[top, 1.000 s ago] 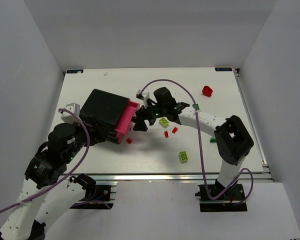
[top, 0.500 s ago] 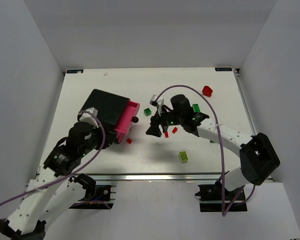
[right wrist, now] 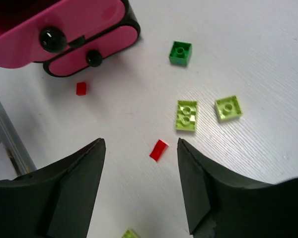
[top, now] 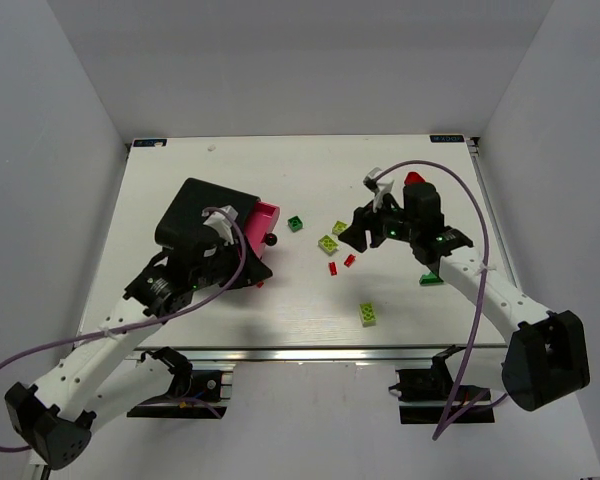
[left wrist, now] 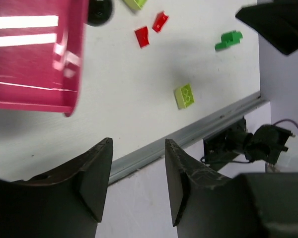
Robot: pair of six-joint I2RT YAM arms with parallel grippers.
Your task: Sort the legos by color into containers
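**Both tools open and empty, legos loose on desk**

Left tool: fingers spread, gripping nothing. Hangs above the desk near the front rail, just beside the pulled-out pink drawer. From overhead, sits at the front of the black cabinet, arm lying partly across it.

Right tool: spread wide too, nothing held. Hovers over mid-desk, right of the cabinet, above the brick scatter.

Containers: one drawer slid out, drawer knob facing the right arm. Second drawer under it, flush with the cabinet, with a smaller knob.

Legos, all on the desk, outside the drawers:
- dark green brick, near the drawer fronts
- long lime brick, with a square lime brick just beside it
- red brick, on the desk below the gap of the right tool, untouched
- second red brick, close to the first
- tiny red brick, just in front of the shut drawer
- lone lime brick, toward the front edge
- green piece, by the right forearm, partly hidden
- red piece, far right, behind the right arm
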